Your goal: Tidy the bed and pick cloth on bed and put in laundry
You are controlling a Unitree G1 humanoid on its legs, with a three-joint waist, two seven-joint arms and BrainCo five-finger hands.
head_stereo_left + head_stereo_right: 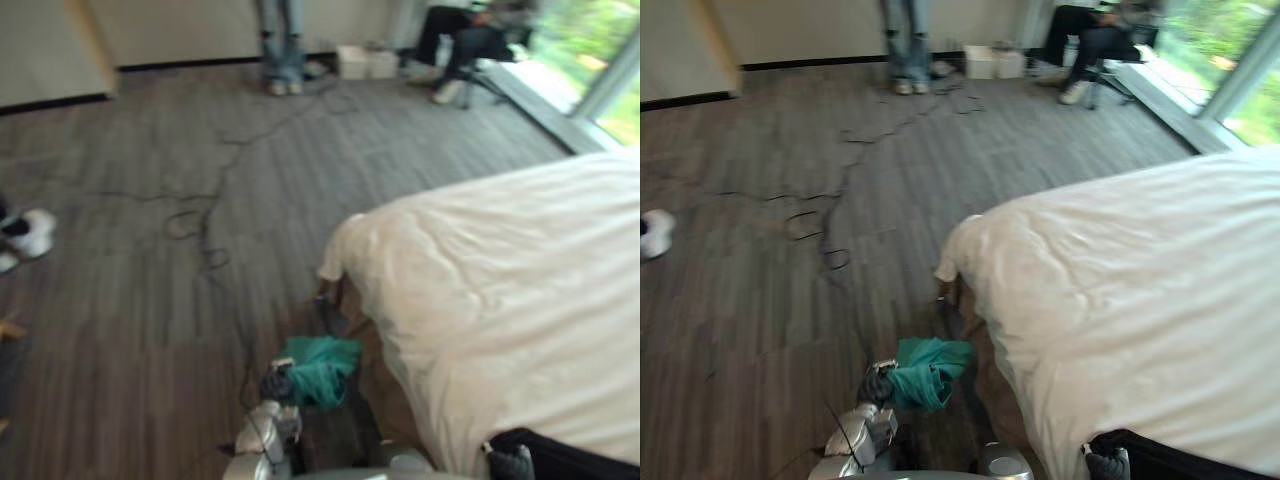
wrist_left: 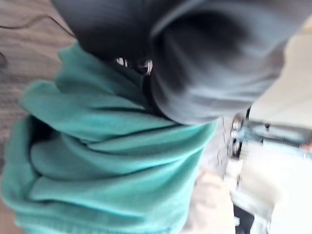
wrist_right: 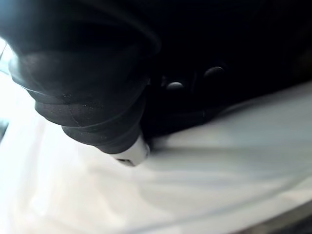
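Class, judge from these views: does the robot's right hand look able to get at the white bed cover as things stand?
Hard to say: the right hand sits at the near edge of the white bed cover, which lies right under it in the wrist view, but whether the hand is open or closed cannot be told.

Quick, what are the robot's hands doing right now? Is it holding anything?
Left hand: closed on the teal cloth.
Right hand: down by the white bed; open or closed cannot be told.

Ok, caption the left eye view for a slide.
Left hand grips a teal cloth over the wood floor beside the white bed.
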